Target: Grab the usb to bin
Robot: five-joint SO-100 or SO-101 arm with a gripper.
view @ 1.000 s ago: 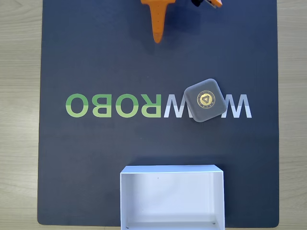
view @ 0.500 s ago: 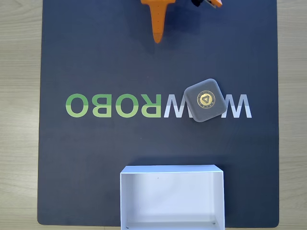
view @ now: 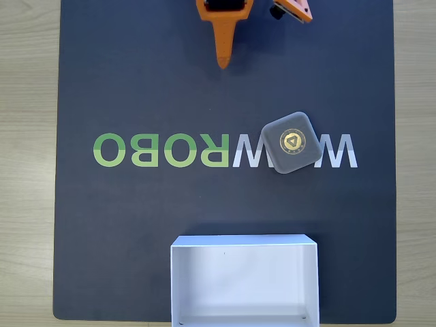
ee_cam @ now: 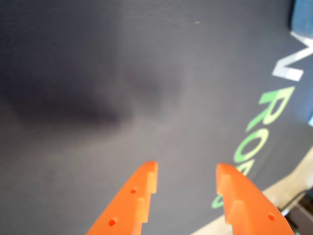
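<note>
Dark mat [view: 136,225] on light wood tabletop [view: 27,170], lettering upside down, "ROBO" in green legible, white letters partly covered by 1 usb [view: 291,142] w/ gold triangle emblem. 1 white bin [view: 244,240] at bottom edge, cut off, well apart from usb. 1 orange tool [ee_cam: 187,177], fingers spread, nothing between; wrist view blurred.
</note>
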